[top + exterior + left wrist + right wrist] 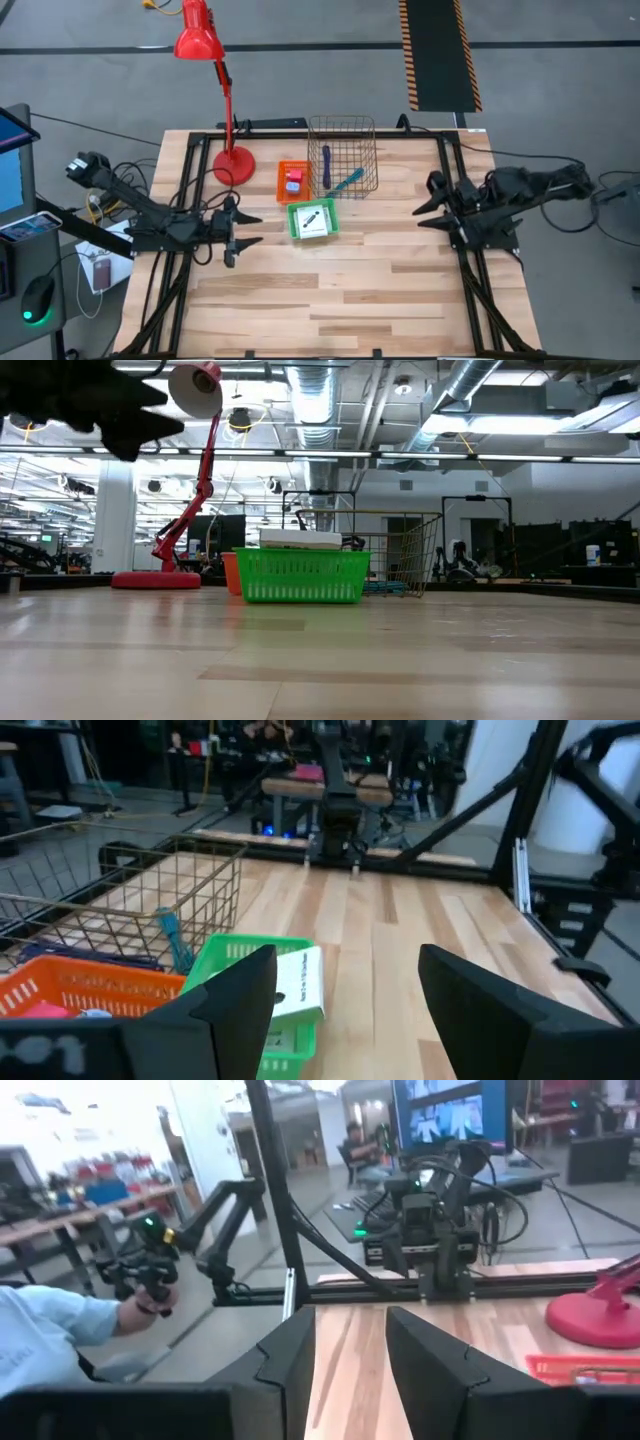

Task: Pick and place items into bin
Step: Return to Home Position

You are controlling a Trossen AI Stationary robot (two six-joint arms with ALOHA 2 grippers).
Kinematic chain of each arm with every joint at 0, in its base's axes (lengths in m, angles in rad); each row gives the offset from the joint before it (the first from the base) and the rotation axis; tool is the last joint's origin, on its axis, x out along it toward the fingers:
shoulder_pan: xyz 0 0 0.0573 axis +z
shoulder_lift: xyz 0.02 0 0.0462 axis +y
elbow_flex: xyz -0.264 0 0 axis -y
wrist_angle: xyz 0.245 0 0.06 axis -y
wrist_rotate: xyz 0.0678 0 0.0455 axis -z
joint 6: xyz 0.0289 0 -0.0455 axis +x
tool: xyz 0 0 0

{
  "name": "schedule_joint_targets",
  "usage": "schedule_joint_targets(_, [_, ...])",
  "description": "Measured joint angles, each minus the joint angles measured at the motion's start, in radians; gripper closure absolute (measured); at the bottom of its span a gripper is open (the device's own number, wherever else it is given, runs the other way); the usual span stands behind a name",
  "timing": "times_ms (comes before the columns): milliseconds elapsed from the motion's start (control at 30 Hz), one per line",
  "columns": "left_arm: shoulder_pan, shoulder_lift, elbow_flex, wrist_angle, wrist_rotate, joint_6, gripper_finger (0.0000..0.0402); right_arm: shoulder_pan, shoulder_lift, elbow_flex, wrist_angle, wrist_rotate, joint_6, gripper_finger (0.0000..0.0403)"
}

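Left end effector [250, 229]: we see its fingers spread wide, empty, raised over the left part of the surface [350, 290], near the green basket.
Right end effector [424, 215]: fingers parted by a narrower gap, holding nothing, over the right side, well apart from the bins.
Orange bin [282, 180]: we find a pink block [293, 187] and a pale lavender block [294, 175] inside.
Green basket [292, 222]: just beside the orange bin; a white card pack [315, 220] with dark print lies in it.
Wire basket [370, 150]: we see a purple bundled cable and a teal bundled cable inside.
Red lamp [195, 35]: its base stands beside the orange bin.

white card pack [300, 982] in green bin [238, 953]
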Motion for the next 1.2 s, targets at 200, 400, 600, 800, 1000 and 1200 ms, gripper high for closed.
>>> schedule_joint_targets(200, [-0.042,0.001,-0.112,0.167,-0.044,-0.007,0.0168,-0.001,-0.166,-0.247,0.165,-0.035,0.007,0.0284])
schedule_joint_targets(400, [-0.044,0.0,-0.168,0.192,-0.056,-0.042,0.0168,-0.001,-0.251,-0.398,0.258,-0.036,0.007,0.0284])
schedule_joint_targets(600, [-0.044,0.005,-0.169,0.191,-0.055,-0.029,0.0168,-0.001,-0.286,-0.507,0.305,-0.036,0.007,0.0284])
schedule_joint_targets(800, [-0.043,0.005,-0.17,0.191,-0.055,0.002,0.0168,-0.001,-0.314,-0.602,0.342,-0.036,0.035,0.0284])
schedule_joint_targets(1000, [-0.043,0.005,-0.17,0.19,-0.055,0.017,0.0168,-0.001,-0.341,-0.663,0.373,-0.035,0.034,0.0284])
schedule_joint_targets(1200, [-0.043,0.005,-0.171,0.19,-0.055,0.002,0.0168,-0.001,-0.344,-0.663,0.378,-0.035,0.033,0.0284])
